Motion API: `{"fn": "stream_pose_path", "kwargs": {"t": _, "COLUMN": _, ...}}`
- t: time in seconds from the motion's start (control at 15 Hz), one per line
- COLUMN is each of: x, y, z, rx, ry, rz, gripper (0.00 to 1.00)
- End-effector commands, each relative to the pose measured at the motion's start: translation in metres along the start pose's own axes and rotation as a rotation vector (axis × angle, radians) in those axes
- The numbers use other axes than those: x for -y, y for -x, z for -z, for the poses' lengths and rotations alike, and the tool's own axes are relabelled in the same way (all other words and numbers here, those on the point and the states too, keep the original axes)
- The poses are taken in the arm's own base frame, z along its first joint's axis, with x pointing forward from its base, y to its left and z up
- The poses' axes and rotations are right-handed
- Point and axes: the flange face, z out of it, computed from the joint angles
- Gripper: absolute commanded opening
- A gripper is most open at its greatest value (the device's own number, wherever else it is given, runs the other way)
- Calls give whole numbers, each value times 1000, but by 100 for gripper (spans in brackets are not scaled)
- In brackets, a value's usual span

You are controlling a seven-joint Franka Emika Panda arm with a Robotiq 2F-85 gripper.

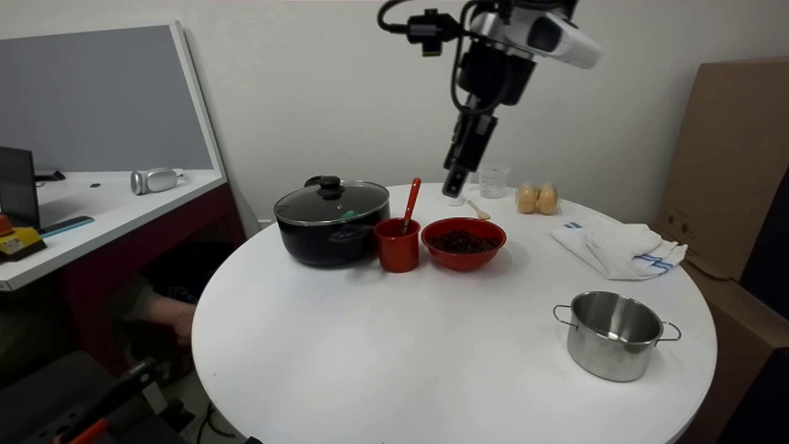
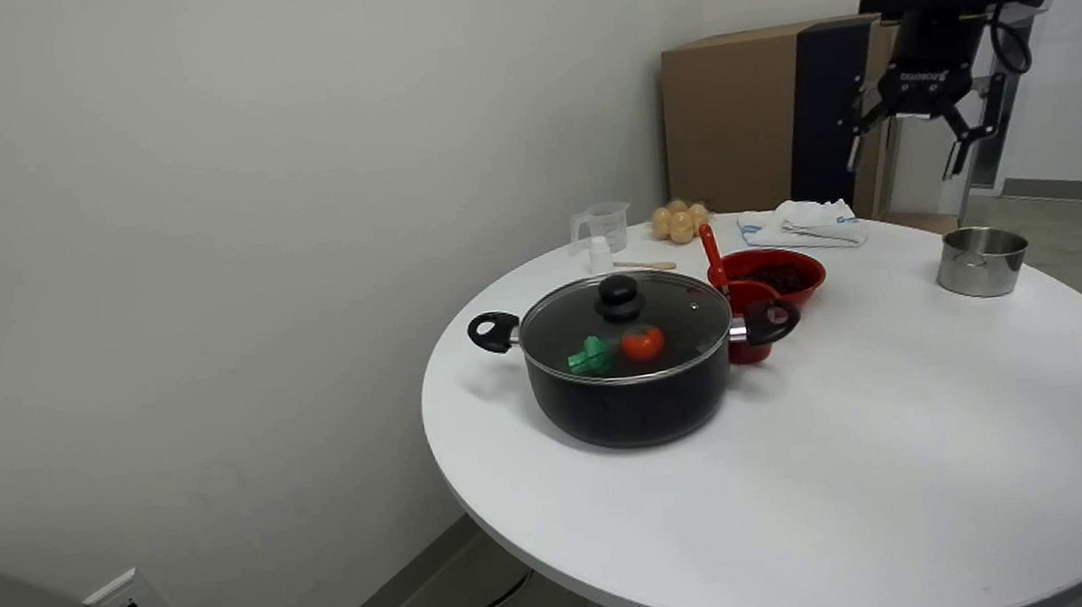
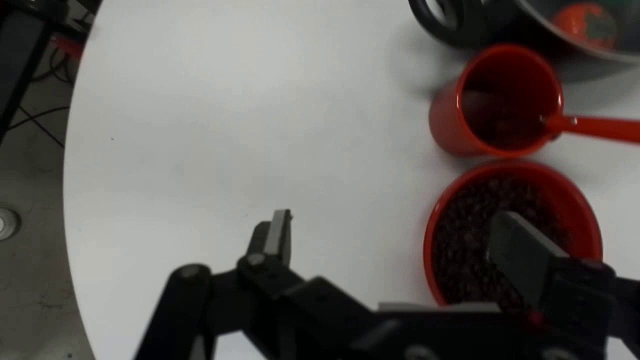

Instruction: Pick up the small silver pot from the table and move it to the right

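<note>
Silver pot (image 1: pixel 610 353) of shiny metal, smooth table (image 1: pixel 382 351), glossy red cup (image 1: pixel 397 251), cloth towel (image 1: pixel 619 250), matt cardboard box (image 1: pixel 724 166)

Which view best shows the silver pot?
The exterior view where the silver pot looks larger: both handles show clearly. From farther off, an exterior view shows the pot smaller, its handles indistinct; the wrist view doesn't show it.

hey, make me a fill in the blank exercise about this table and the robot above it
Unlike the small silver pot, the black pot is covered by a see-through ____.
The red cup stands between the black pot and the red ____.
The stripes on the white cloth are coloured ____.
The jaws are holding ____.

Missing words: lid; bowl; blue; nothing.
</note>
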Motion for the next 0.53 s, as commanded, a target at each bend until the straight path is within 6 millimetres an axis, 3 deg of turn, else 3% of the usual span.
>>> {"fn": "stream_pose_path", "kwargs": {"t": 0.0, "x": 9, "y": 85, "z": -32, "rx": 17, "ry": 116, "rz": 177, "gripper": 100}}
{"fn": "stream_pose_path", "kwargs": {"t": 0.27, "x": 10, "y": 176, "z": -95, "rx": 45, "ry": 267, "rz": 367, "gripper": 100}}
{"fn": "stream_pose_path", "kwargs": {"t": 0.47, "x": -8, "y": 238, "z": -141, "rx": 40, "ry": 397, "rz": 498, "gripper": 100}}
